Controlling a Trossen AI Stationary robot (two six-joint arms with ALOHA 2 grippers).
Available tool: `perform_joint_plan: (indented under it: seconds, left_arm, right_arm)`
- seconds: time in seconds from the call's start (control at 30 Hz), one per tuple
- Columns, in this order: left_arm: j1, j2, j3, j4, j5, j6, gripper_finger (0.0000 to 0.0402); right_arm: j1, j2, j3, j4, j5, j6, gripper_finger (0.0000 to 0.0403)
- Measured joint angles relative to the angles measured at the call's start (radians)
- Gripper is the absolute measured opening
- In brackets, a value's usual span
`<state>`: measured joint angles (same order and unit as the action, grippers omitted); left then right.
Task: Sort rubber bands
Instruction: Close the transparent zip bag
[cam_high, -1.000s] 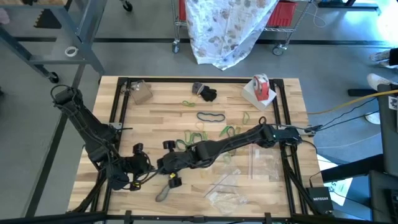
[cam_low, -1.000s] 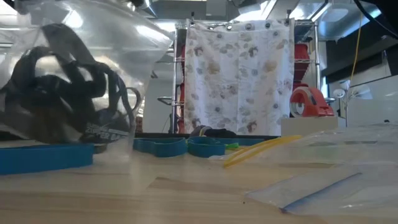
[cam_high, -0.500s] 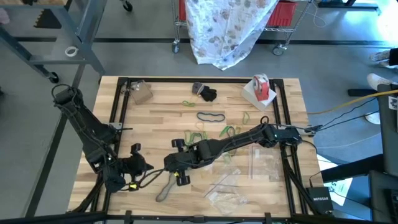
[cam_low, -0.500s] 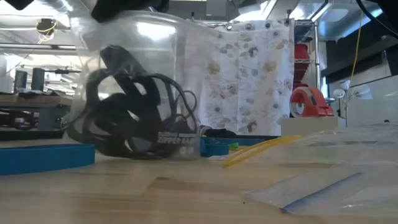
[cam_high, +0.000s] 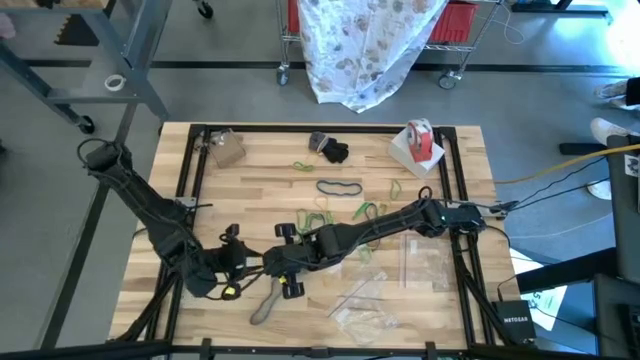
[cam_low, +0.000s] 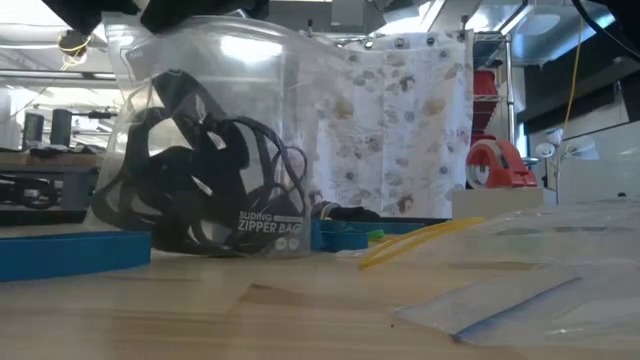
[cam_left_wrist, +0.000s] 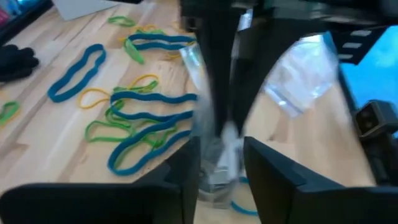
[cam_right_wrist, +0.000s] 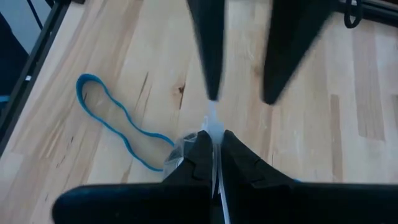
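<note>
Both arms cross the near middle of the table (cam_high: 250, 180). Bands (cam_high: 338, 187) lie scattered at the centre. The tape roll (cam_high: 420, 140) blocks the far right corner. Bags (cam_high: 365, 318) cover the near right. The far left is mostly free.

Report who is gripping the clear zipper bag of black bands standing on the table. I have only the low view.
Observer: The right gripper is shut on the top edge of the clear plastic zipper bag.
Operator: Give me the left gripper.
Observer: The left gripper has its fingers apart on either side of that same edge, not clamped.
Operator: Describe what is left to sort.
Observer: Loose blue, green and yellow rubber bands lie scattered mid-way across the wooden table, outside the bag.
</note>
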<state>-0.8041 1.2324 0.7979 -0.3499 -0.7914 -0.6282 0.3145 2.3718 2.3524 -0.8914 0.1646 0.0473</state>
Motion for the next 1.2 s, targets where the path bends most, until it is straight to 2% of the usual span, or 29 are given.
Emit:
perform_joint_plan:
  seconds: [0.1, 0.23, 0.53, 0.7, 0.97, 1.07, 1.2]
  left_arm:
    - [0.024, 0.0, -0.006, -0.001, 0.042, 0.019, 0.0132]
    - [0.043, 0.001, -0.006, 0.007, 0.106, 0.05, 0.0125]
    - [0.06, 0.026, -0.006, 0.036, 0.134, 0.06, 0.0092]
    - [0.073, 0.062, -0.006, 0.039, 0.137, 0.079, 0.0092]
    - [0.071, 0.05, -0.006, 0.035, 0.135, 0.086, 0.009]
    - [0.074, 0.05, -0.006, 0.025, 0.135, 0.086, 0.0071]
    - [0.074, 0.05, -0.006, 0.025, 0.13, 0.092, 0.0013]
  right_arm:
    - [0.0, 0.0, 0.0, -0.001, 0.0, -0.001, 0.001]
    - [0.0, 0.0, 0.0, -0.002, -0.001, -0.002, 0.001]
    - [-0.001, 0.0, 0.0, -0.006, 0.0, -0.004, 0.001]
    - [-0.001, 0.0, 0.0, -0.003, 0.0, -0.004, 0.001]
    - [-0.001, 0.0, 0.0, 0.0, 0.0, -0.004, 0.001]
    - [-0.001, 0.0, 0.0, 0.0, 0.001, -0.004, 0.001]
    - [-0.001, 0.0, 0.0, -0.001, 0.002, -0.004, 0.001]
